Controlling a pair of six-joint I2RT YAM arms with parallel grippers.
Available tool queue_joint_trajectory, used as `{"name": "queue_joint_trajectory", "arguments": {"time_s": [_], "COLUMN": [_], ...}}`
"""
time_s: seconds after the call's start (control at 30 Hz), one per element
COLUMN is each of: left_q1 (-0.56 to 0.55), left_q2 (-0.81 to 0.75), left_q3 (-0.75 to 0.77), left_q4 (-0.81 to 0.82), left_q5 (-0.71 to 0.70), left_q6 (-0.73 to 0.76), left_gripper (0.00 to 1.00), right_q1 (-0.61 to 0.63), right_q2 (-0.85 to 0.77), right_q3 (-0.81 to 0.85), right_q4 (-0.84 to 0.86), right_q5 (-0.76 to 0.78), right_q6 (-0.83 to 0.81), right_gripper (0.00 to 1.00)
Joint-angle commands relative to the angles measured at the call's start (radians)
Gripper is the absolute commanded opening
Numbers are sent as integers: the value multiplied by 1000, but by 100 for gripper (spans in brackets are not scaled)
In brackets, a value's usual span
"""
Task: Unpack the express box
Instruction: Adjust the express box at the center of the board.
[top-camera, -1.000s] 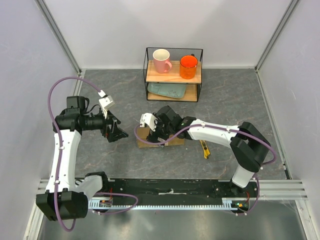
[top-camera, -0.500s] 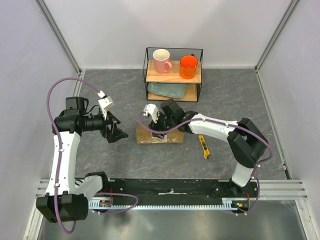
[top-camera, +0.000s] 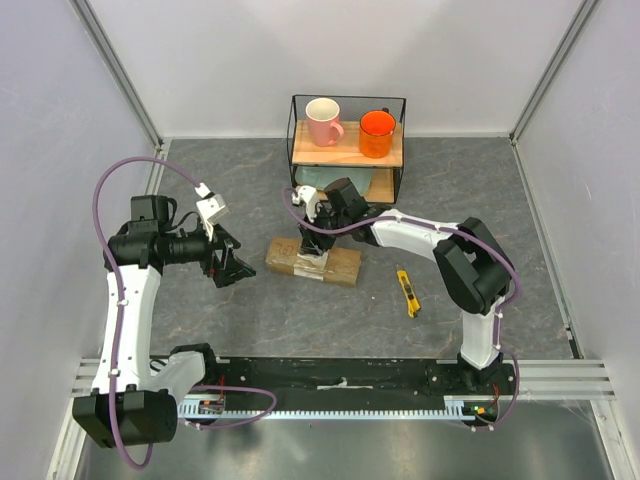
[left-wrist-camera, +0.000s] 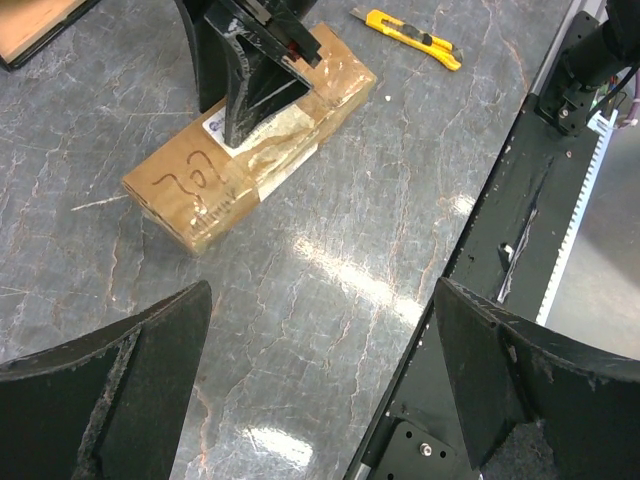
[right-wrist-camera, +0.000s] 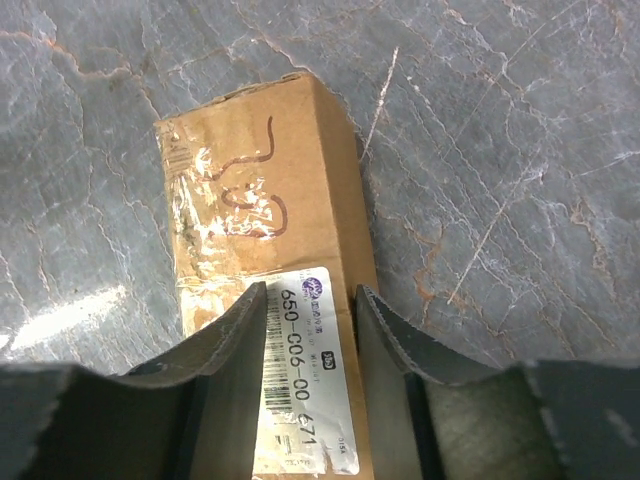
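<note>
Top external view, from the left: the left gripper (top-camera: 228, 262) is hanging well above the grey stone-patterned table (top-camera: 250, 320), pointing toward the middle. Its jaws are standing fully apart and holding nothing. In the left wrist view its two dark fingers (left-wrist-camera: 130, 380) are framing bare tabletop.

Just beyond them, near but apart, the express box (top-camera: 313, 262) is lying flat near the table's centre, slightly skewed. It is showing brown scrawled handwriting, glossy clear tape and a white label (right-wrist-camera: 310, 380).

The right gripper (top-camera: 316, 245) is pointing down onto the top of the box. In the right wrist view its fingers (right-wrist-camera: 225, 340) are sitting about halfway apart over the box's top face, narrower than the box, with the label showing between them. Nothing is clamped between them; whether the tips are touching the cardboard I cannot tell.

Behind the box, a wire shelf (top-camera: 348, 100) is carrying a pink mug (top-camera: 323, 120) and an orange mug (top-camera: 377, 133).

Further right, a yellow utility knife (top-camera: 408, 293) is lying on the table, well apart from the box.
</note>
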Motion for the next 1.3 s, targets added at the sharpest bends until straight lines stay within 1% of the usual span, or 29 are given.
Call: {"name": "queue_joint_trajectory", "arguments": {"time_s": [0.0,0.03,0.07,0.17,0.23,0.27,0.33,0.37,0.4,0.43,0.47,0.5,0.53,0.63,0.7,0.8,0.93,1.03,1.17,1.27], "left_q1": [5,7,7,7,7,7,7,7,8,5,5,7,7,7,7,7,7,7,8,8], "left_q2": [4,4,2,-9,-10,-12,-6,-4,-6,-9,-13,-16,-16,13,34,65,65,59,51,42], "left_q3": [0,0,-1,-9,-18,-20,-27,-33,-40,-61,-73,-83,-89,-70,-51,-38,-41,-41,-38,-38], "left_q4": [-7,-9,-7,-7,-7,-9,-16,-21,-26,-27,-26,-12,-9,-13,-27,-55,-63,-63,-61,-61], "left_q5": [13,13,11,10,14,17,28,31,39,53,60,65,73,87,88,88,90,88,88,79], "left_q6": [39,39,39,43,51,52,77,89,104,138,155,166,169,169,180,195,204,203,203,203], "left_gripper": [99,99,99,99,99,99,99,99,100,100,100,100,100,100,99,99,99,99,99,99], "right_q1": [-22,-24,-24,-24,-24,-25,-22,-21,-16,-13,-11,-11,-13,-10,-4,9,41,76,120,128], "right_q2": [89,102,105,93,83,79,59,48,21,2,-19,-65,-84,-164,-211,-245,-248,-247,-204,-194], "right_q3": [7,14,14,-17,-51,-63,-107,-121,-137,-172,-190,-207,-222,-229,-229,-213,-187,-193,-172,-155], "right_q4": [-102,-107,-108,-91,-73,-64,-33,-22,-12,16,33,57,59,58,50,4,-93,-114,-146,-156], "right_q5": [-4,-11,-10,-22,-26,-42,-68,-66,-60,-9,16,42,83,115,107,66,49,49,101,101], "right_q6": [46,57,74,140,190,201,230,236,244,246,241,235,224,177,164,95,20,-7,-41,-46], "right_gripper": [28,22,19,17,18,21,24,34,47,63,87,98,98,98,98,98,98,98,98,98]}}
